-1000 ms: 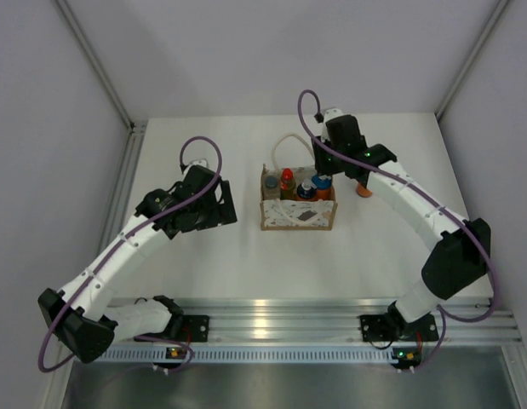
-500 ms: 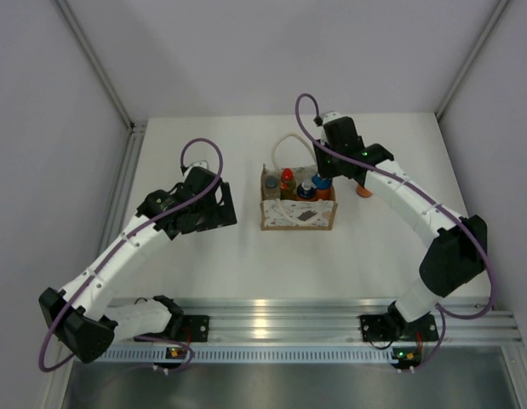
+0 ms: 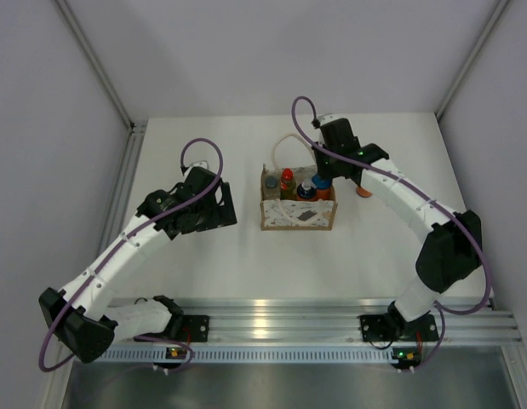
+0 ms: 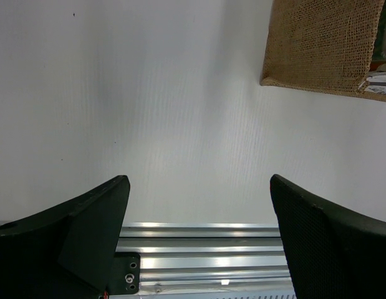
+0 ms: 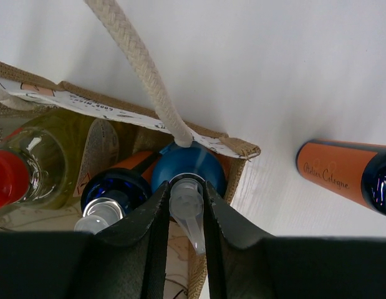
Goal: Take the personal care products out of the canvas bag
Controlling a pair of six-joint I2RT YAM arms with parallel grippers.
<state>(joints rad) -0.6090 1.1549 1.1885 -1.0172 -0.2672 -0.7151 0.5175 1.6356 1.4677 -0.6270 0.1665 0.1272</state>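
The canvas bag stands mid-table and shows in the right wrist view with a rope handle. Inside are a yellow bottle with red cap, an orange bottle with dark blue cap, and an orange bottle with blue shoulder and clear pump top. My right gripper is shut on that pump top at the bag's right end. Another orange bottle stands on the table right of the bag. My left gripper is open and empty, left of the bag.
The bag's tan corner shows at the upper right of the left wrist view. An aluminium rail runs along the table's near edge. Grey walls enclose the table on the left, back and right.
My right gripper has shifted slightly left and lower over the bag's right end. The left arm has not moved.
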